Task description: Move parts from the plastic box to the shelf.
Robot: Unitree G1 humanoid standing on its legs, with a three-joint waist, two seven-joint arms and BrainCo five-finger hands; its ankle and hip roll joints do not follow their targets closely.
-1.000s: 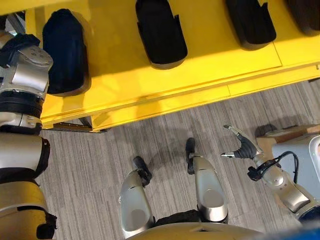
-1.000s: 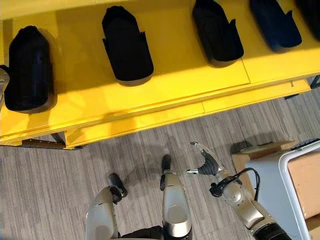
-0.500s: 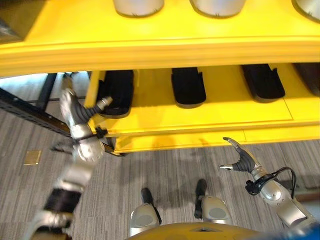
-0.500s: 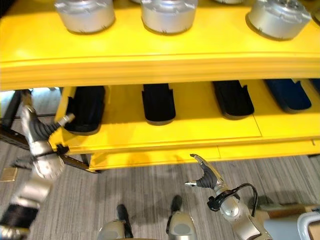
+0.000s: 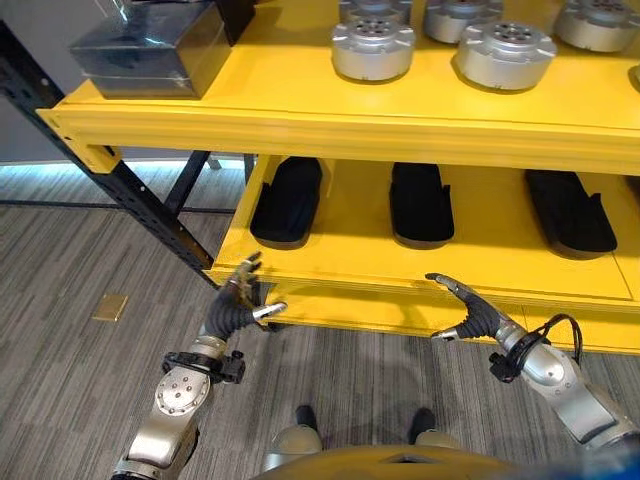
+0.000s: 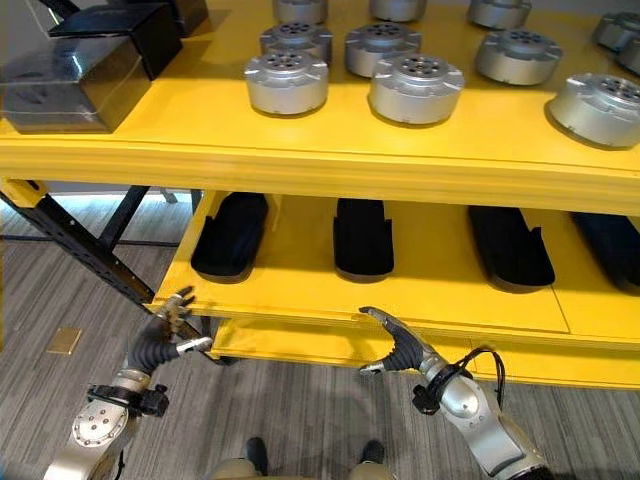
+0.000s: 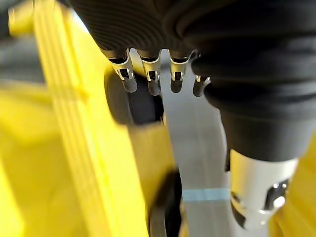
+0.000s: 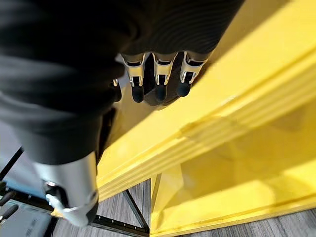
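Observation:
A yellow shelf (image 5: 300,125) has three tiers. Several silver round parts (image 5: 373,48) stand on the upper tier. Black elongated parts (image 5: 288,200) lie in a row on the middle tier (image 6: 300,270). My left hand (image 5: 240,305) hangs open and empty just before the middle tier's left front corner. My right hand (image 5: 465,315) is open and empty too, in front of the middle tier's front edge near the middle. In the left wrist view straight fingers (image 7: 150,74) point at a black part (image 7: 136,106). The right wrist view has straight fingers (image 8: 158,79) over yellow boards (image 8: 222,113).
Dark boxes (image 5: 150,50) sit at the upper tier's left end. A black slanted frame brace (image 5: 130,190) runs down to the grey floor (image 5: 80,260) left of the shelf. A small tan square (image 5: 110,306) lies on the floor.
The camera has swung up from the floor and middle tier to the upper and middle tiers. My left arm dropped from beside the shelf to low before the middle tier's corner. The right hand stays open.

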